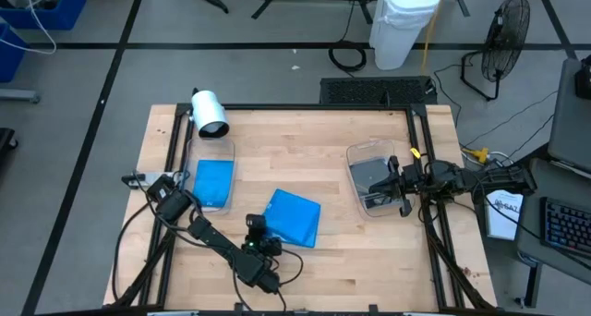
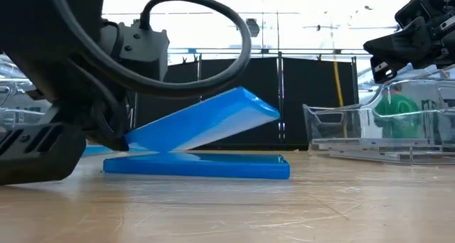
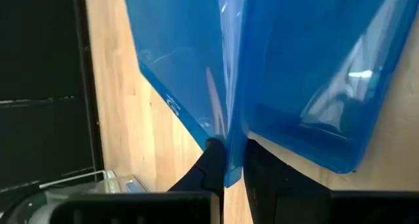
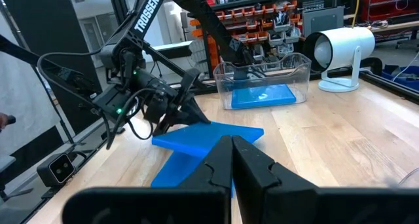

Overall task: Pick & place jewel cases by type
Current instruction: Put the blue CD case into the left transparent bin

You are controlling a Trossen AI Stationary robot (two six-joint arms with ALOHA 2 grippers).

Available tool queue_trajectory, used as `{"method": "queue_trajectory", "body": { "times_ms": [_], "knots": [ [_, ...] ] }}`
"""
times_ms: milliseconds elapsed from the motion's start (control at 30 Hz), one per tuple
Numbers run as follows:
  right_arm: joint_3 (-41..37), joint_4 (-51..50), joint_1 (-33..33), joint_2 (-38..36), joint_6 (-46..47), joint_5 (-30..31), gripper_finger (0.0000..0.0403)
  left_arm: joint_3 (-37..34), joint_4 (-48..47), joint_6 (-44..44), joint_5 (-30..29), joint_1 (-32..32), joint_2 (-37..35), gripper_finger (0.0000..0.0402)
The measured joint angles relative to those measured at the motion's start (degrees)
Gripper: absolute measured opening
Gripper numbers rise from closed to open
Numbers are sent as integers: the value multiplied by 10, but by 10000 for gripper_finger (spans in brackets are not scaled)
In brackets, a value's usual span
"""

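Both arms are matt black, with looping black cables; the left arm (image 4: 141, 60) bears white TROSSEN lettering and a small green light.

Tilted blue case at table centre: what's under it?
A second blue jewel case lies flat on the table beneath the tilted blue case, whose one edge the left gripper pinches. Only the table lies under the flat one.

L gripper (image 1: 261, 233) at blue jewel cases (image 1: 294, 218) mid-table; R gripper (image 1: 399, 176) over right tub (image 1: 355, 159).
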Motion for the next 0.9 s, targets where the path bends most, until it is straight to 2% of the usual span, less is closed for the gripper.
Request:
{"method": "queue_trajectory", "body": {
  "times_ms": [233,467,567,733,900],
  "knots": [
    [0,0,0,0,0,0,0,-2,-64,-100,-49,-12,-39,34],
    [0,0,0,0,0,0,0,0,-184,-253,-142,-50,-175,34],
    [0,0,0,0,0,0,0,-6,-186,-291,-160,-70,-250,34],
    [0,0,0,0,0,0,0,-38,-187,-416,-134,-93,-373,34],
    [0,0,0,0,0,0,0,-116,-189,-561,-29,-96,-499,34]
  ]
}}
